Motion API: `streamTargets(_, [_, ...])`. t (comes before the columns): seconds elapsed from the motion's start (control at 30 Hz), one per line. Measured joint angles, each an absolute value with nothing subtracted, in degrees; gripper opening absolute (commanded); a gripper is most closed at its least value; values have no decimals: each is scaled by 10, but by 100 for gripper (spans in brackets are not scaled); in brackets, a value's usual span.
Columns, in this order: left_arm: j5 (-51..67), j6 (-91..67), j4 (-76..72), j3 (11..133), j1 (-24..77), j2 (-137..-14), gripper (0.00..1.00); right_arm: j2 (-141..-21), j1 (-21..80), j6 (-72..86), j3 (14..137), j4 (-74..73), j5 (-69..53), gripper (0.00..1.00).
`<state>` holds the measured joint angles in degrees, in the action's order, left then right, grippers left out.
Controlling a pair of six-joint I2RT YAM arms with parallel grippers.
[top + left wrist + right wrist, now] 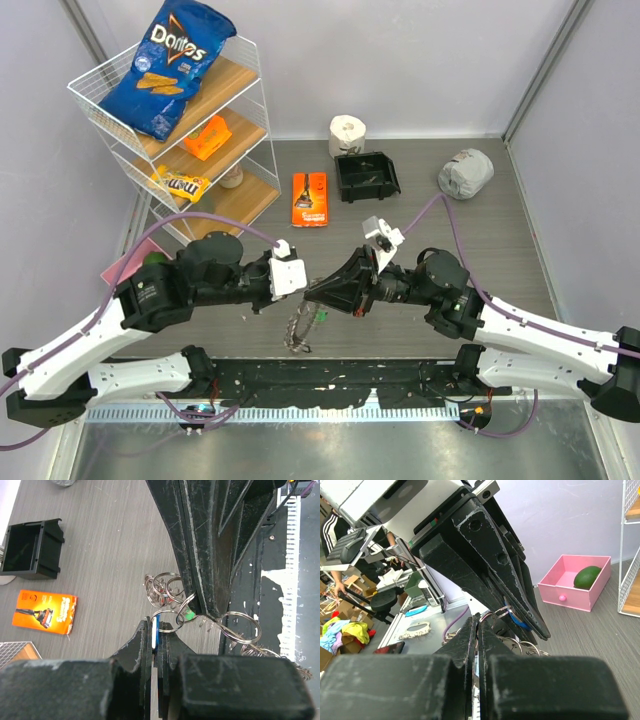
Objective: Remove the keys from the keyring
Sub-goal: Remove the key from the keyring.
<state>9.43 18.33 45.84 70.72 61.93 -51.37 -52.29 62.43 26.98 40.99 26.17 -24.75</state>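
Left wrist view: left gripper (154, 624) pinches a blue-headed key (156, 633), mostly hidden between its jaws; right gripper (204, 611), jaws clamped on the keyring (242, 628), hides the loops' far side.

the keyring (242, 628) is thin bright metal wire, polished and glinting. one of the keys (155, 634) has a glossy blue plastic head. the left hand (153, 624) and right hand (206, 611) are matt black plastic, scuffed pale at the edges. the table (110, 555) is matt grey with fine wood grain. the razor box (45, 611) is smooth orange card, the bin (32, 547) dull black plastic.
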Motion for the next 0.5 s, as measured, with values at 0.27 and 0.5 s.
streamTargets(0.27, [90,189,466,722,620,-515,0,-528,624,281,410,280,-250,5])
streamTargets(0.5, [86,200,471,736,622,-515,0,-544,622,295,410,286,-258,5])
